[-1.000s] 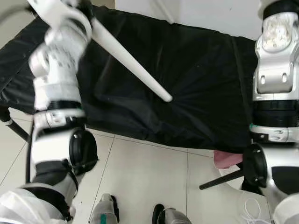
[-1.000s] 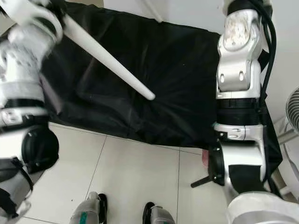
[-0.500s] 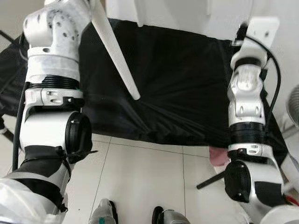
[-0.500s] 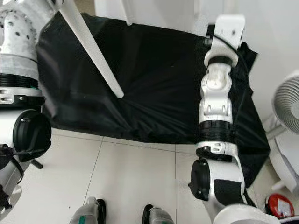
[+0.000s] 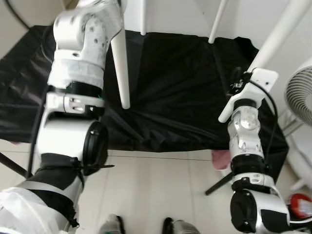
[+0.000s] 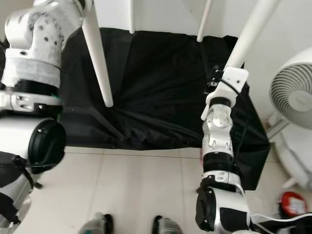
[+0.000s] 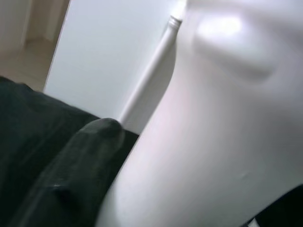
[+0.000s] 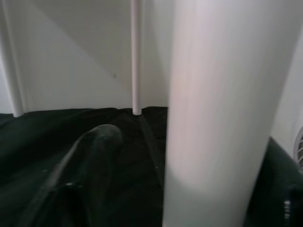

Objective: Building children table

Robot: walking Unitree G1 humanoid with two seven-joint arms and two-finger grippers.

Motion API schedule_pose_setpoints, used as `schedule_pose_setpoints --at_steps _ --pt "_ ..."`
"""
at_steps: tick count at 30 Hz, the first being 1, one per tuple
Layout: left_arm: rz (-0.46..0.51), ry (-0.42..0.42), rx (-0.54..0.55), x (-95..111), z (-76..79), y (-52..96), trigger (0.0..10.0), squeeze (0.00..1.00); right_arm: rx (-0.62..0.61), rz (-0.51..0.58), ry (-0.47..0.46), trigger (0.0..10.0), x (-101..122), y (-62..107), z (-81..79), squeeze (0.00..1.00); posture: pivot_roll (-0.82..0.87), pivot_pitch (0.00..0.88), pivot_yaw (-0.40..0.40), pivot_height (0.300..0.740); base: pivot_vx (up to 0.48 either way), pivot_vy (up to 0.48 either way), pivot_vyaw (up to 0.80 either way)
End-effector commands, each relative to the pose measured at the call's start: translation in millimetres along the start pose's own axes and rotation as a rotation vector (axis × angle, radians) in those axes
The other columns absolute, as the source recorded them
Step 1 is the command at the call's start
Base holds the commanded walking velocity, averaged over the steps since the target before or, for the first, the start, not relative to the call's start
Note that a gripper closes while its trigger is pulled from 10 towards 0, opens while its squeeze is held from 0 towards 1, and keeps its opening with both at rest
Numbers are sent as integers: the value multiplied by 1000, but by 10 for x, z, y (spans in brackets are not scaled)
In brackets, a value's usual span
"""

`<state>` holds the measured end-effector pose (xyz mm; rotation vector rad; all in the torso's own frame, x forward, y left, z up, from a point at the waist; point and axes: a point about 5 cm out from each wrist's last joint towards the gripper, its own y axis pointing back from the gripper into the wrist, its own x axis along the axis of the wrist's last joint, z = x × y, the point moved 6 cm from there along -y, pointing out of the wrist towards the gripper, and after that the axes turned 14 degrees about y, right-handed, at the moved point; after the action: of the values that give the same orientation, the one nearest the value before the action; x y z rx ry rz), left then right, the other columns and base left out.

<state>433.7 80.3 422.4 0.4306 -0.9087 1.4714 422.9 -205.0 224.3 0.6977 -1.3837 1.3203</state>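
Note:
The white children's table stands on its legs on the black cloth (image 5: 185, 78). The near left leg (image 5: 121, 68) stands almost upright beside my left arm. My left gripper (image 7: 189, 123) is shut on that leg, one black finger (image 7: 80, 175) lying against it. The near right leg (image 5: 265, 48) slants down to its tip by my right wrist (image 5: 253, 80). My right gripper (image 8: 189, 132) is open around that leg, with one finger (image 8: 85, 170) beside it. Two far legs (image 5: 143, 17) (image 5: 217, 22) stand at the back. The tabletop is out of frame.
A white fan (image 6: 292, 83) stands close on the right. Something pink (image 5: 220, 160) and a black strut (image 5: 219, 183) poke out under the cloth's front edge. A red object (image 5: 300, 207) lies on the tiled floor at the far right, beyond my right arm.
The left-held leg has swung from a steep slant to nearly upright. My right arm has come down to a second leg. The camera has shifted, bringing the far legs and fan into view.

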Motion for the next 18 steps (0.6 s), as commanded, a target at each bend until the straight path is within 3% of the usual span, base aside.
schedule_pose_setpoints --at_steps 1,9,10,11,12,14,15,18 --pt "-235 43 -356 -547 519 106 10000 1000 240 -160 -32 10000 -430 283 -659 1000 74 178 -19 740 0 0 0" --pt "-282 -24 -386 -664 471 206 10000 1000 226 -70 -51 10000 -294 279 -600 1000 77 170 -23 740 0 0 0" --pt "-288 -44 -389 -685 444 229 10000 808 217 -48 -54 10000 -263 284 -578 1000 79 171 -24 740 0 0 0" --pt "-288 -44 -389 -685 444 229 10000 808 217 -48 -54 10000 -263 284 -578 1000 79 171 -24 740 0 0 0" --pt "-292 -67 -394 -700 403 263 10000 0 205 -18 -61 10000 -218 294 -545 1000 79 172 -24 740 0 0 0" --pt "-292 -67 -394 -700 403 263 10000 0 205 -18 -61 10000 -218 294 -545 1000 79 172 -24 740 0 0 0" --pt "-296 -127 -413 -735 292 351 10000 0 191 44 -79 10000 -117 315 -487 0 83 176 -21 740 0 0 0" --pt "-309 -191 -422 -782 186 419 10000 0 193 79 -75 10000 -61 329 -468 0 83 176 -20 740 0 0 0"
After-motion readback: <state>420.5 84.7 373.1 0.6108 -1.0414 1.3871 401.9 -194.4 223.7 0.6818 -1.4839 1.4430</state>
